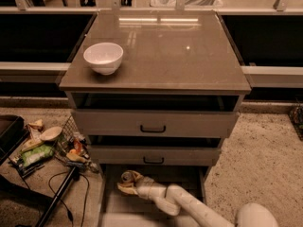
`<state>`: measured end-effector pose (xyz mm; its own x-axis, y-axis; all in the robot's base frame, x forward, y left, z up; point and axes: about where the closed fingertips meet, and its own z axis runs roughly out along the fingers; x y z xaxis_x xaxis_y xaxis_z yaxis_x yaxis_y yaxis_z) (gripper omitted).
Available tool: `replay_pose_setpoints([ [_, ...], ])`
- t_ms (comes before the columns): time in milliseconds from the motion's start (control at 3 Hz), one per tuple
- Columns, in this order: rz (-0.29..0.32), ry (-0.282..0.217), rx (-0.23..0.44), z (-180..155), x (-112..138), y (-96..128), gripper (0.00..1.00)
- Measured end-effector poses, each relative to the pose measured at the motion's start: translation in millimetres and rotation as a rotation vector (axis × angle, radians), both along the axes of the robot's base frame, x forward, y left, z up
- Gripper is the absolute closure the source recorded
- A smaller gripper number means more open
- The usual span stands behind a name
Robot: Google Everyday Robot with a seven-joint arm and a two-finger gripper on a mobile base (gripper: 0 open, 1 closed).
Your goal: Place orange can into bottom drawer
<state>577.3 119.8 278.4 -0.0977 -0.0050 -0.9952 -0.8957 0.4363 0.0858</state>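
The step in hand is the delivery itself: the end effector (pixel 126 183) is low down in front of the cabinet, below the front edge of the table (pixel 180 51) and left of that edge's middle, inside the open mouth of the bottom drawer (pixel 112 208). Its two fingers appear closed around the orange can (pixel 127 176), whose round silvery top faces up between them, so the can looks upright in the grasp. The can sits over the rear left part of the drawer's grey floor, just in front of the middle drawer (pixel 189 155). Whether its base already touches that floor or hangs just above it cannot be told from this view. The arm (pixel 189 206) reaches in from the lower right, crossing the drawer's open tray. The top drawer (pixel 199 123) and the middle one each stand slightly ajar, and a white bowl (pixel 103 57) rests on the table near its left edge, toward the front-left corner, well away from the work. Judging by this, the carry looks nearly finished and only the set-down remains. The next move calls for lowering the can until it stands on the drawer floor, then parting the fingers wide enough to clear its sides, and drawing the end effector back out toward the lower right without brushing the can or catching the overhanging front of the middle drawer.
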Motion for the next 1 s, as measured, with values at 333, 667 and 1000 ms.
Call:
replay_pose_setpoints([
  [333, -0.037, 0.045, 0.017, -34.5, -2.7, 18.3, 1.00],
  [667, -0.036, 0.050, 0.019, -36.5, -4.4, 20.3, 0.82],
  [1000, -0.034, 0.050, 0.021, -36.1, -4.8, 22.0, 0.59],
])
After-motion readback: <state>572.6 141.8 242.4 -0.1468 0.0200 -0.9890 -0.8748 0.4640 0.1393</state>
